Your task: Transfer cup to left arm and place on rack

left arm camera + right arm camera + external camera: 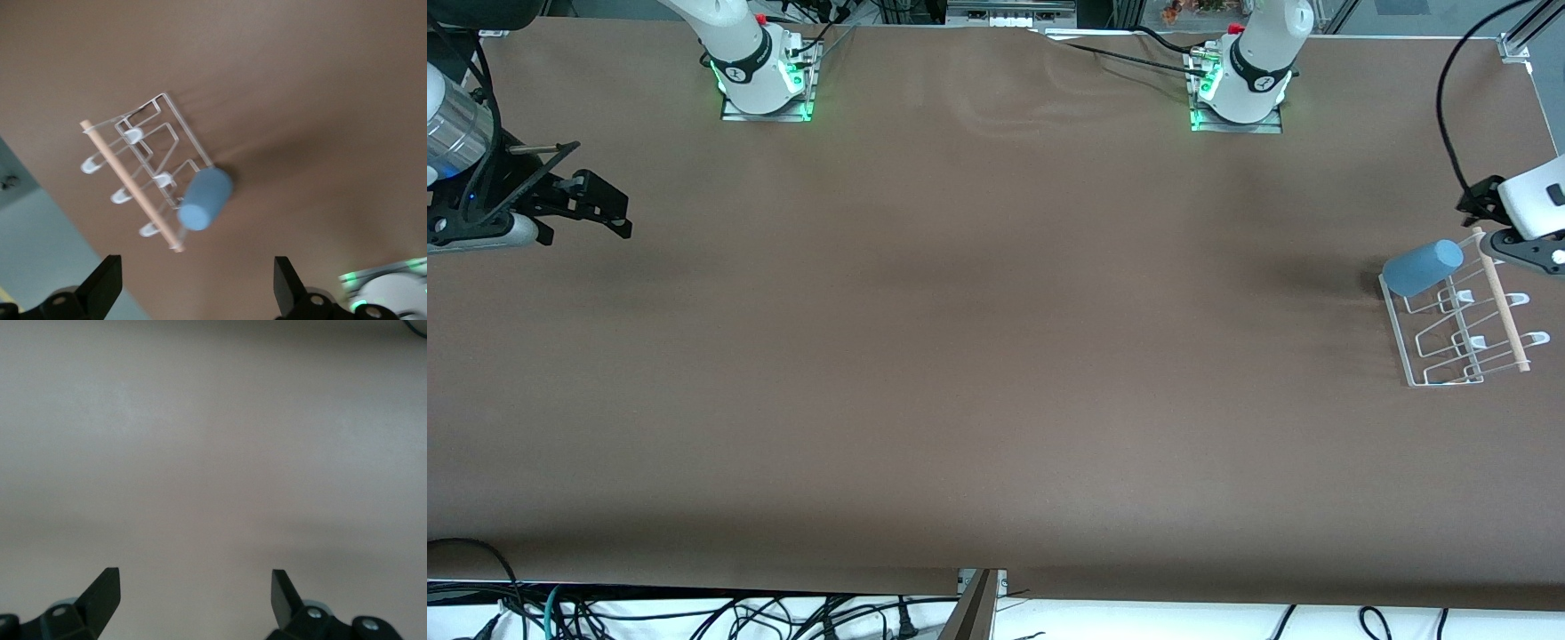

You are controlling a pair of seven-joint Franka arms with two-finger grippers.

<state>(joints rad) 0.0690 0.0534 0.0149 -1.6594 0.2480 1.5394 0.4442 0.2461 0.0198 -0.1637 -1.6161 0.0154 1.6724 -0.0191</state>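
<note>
Blue cup (1423, 268) sat mouth-down on the rack (1458, 333), both grippers empty.
Cup was slung over a prong at the rack's end farther from the camera, tilted so it drains and stays put. Left gripper (1507, 233) hung over the rack by the dowel (1503, 302), fingers spread. Right gripper (596, 209) waited, spread, over bare table (996, 356) at its own end.

Even overhead light fell on the tabletop (996, 356); the cup (1423, 267) cast a soft shadow toward nine o'clock; wrist views were slightly blurred.
</note>
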